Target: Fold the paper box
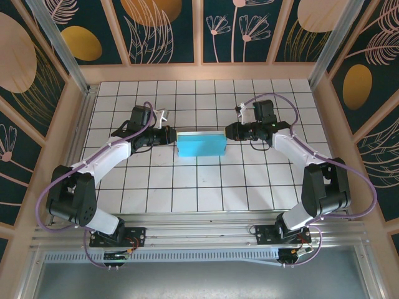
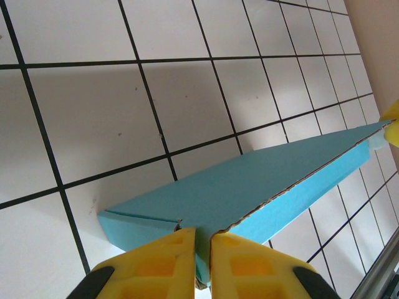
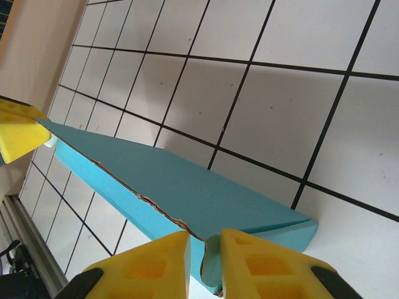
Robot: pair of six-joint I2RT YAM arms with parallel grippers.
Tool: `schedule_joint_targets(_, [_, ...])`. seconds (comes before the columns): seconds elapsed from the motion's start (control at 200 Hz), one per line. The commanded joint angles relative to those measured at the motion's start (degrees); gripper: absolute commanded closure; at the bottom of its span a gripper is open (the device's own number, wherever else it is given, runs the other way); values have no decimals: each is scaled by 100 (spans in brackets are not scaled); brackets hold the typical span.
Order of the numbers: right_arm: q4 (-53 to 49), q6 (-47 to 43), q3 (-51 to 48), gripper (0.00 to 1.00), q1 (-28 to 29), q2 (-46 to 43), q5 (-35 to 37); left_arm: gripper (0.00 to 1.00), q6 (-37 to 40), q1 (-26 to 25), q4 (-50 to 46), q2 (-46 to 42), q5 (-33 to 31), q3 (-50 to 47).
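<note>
Yellow fingers [image 2: 156,265] of the left gripper [image 2: 202,240] pinch one end of the teal paper box [image 2: 249,187]; the right gripper [image 3: 206,240] pinches the opposite end, jaws nearly closed, mid-way across the white tiled table [image 1: 187,187].

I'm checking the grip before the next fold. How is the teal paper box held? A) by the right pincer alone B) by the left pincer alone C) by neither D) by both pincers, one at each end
D: the left pincer is closed on one end of the paper box and the right pincer on the opposite end.
</note>
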Motion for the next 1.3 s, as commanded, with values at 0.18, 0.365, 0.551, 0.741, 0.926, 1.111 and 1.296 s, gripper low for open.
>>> schedule_joint_targets(0.18, [107, 116, -261, 81, 94, -116, 123, 91, -187, 19, 146, -146, 241, -328])
schedule_joint_targets(0.365, [103, 65, -310, 82, 121, -130, 243, 91, -173, 19, 86, -138, 132, -389])
schedule_joint_targets(0.551, [170, 56, -349, 84, 137, -209, 304, 92, -173, 18, 147, -111, 110, -522])
schedule_joint_targets(0.741, [284, 1, -480, 91, 210, -278, 591, 92, -170, 19, 165, -94, 61, -592])
schedule_joint_targets(0.926, [516, 12, -782, 95, 432, -476, 1114, 92, -224, 15, 273, -120, 109, -781])
schedule_joint_targets(1.111, [970, 438, -1183, 88, 631, -770, 1444, 84, -404, -36, 539, -196, 187, -1038])
schedule_joint_targets(1.296, [889, 460, -985, 80, 675, -958, 1553, 71, -443, -34, 550, -531, 87, -882])
